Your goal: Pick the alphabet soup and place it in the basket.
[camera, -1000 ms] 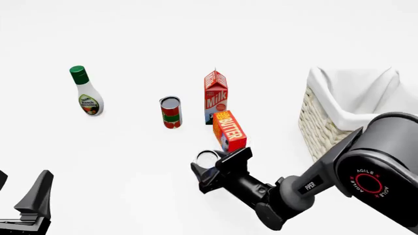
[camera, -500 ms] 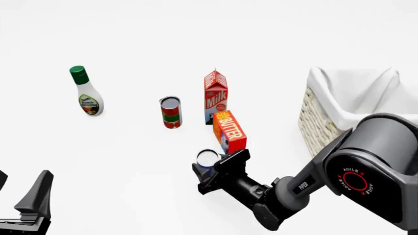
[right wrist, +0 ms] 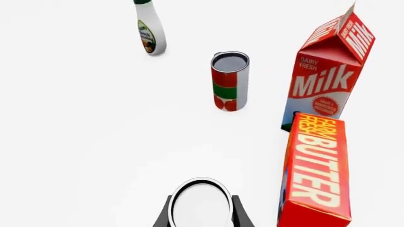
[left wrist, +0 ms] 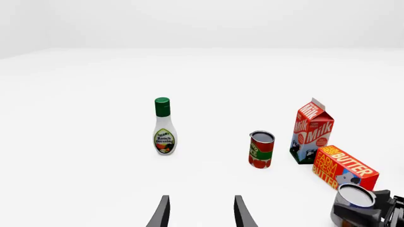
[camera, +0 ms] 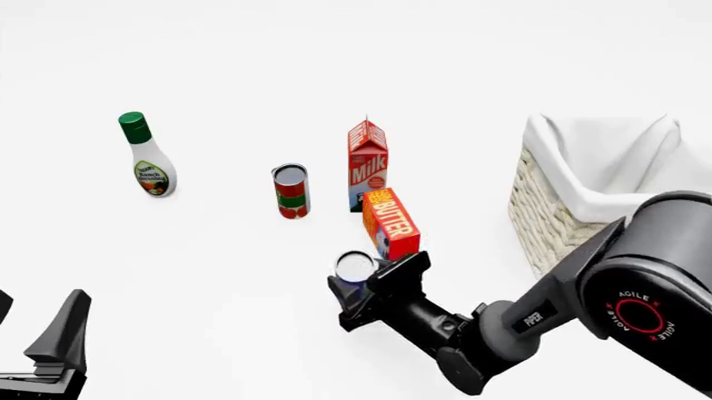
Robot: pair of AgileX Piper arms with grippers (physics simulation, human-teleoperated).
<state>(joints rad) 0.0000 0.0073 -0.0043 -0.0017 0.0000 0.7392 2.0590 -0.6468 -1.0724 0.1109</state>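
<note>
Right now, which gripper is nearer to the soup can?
Right. The right gripper has its fingers on both sides of the soup can; the left gripper sits far away at the table's near-left corner.

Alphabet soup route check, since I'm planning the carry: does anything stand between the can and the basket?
The butter box stands just beyond the alphabet soup, which sits between the right gripper fingers. The basket is off to the right; nothing visible stands on that side.

We note a plain white table [camera: 223,275]. Standing on it: dressing bottle [camera: 147,155], red-and-green can [camera: 290,191], milk carton [camera: 368,163], butter box [camera: 391,223], basket [camera: 556,208] at right.
</note>
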